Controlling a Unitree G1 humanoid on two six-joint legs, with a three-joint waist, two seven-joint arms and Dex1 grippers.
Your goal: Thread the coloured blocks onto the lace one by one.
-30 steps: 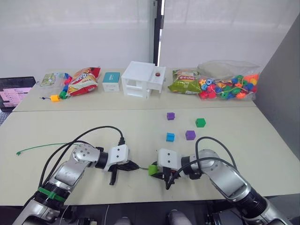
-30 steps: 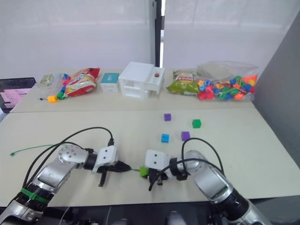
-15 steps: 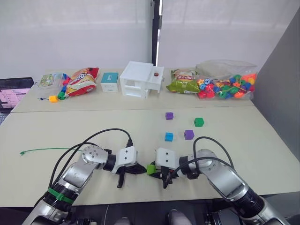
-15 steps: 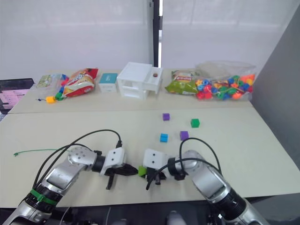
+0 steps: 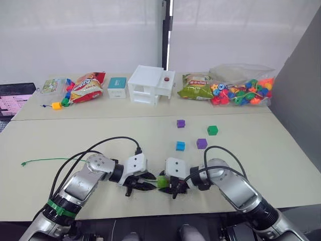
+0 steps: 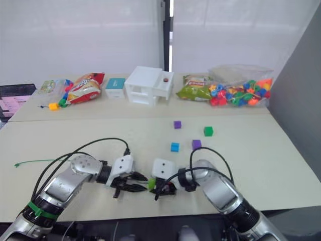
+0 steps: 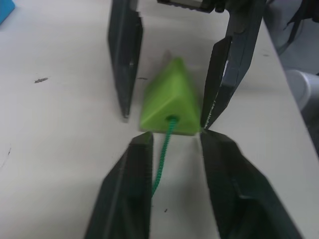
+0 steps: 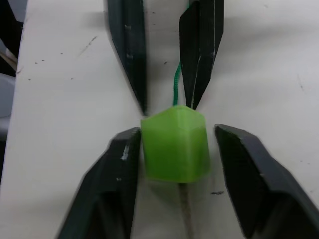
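A lime green block lies on the table near the front edge, with the green lace running into its hole. The lace trails off left across the table to its far end. My left gripper is open just left of the block, its fingers either side of the lace without pinching it. My right gripper faces it from the right, open around the block; one finger touches the block, the other stands apart. A greyish lace tip sticks out of the block on the right gripper's side.
Loose blocks lie further back: blue, purple, green, purple. Along the far edge stand a bag of coloured beads, snack bags, a white drawer box and a laptop.
My left gripper has slid right along the lace up to the green block and spread its fingers. The right gripper stays at the block.
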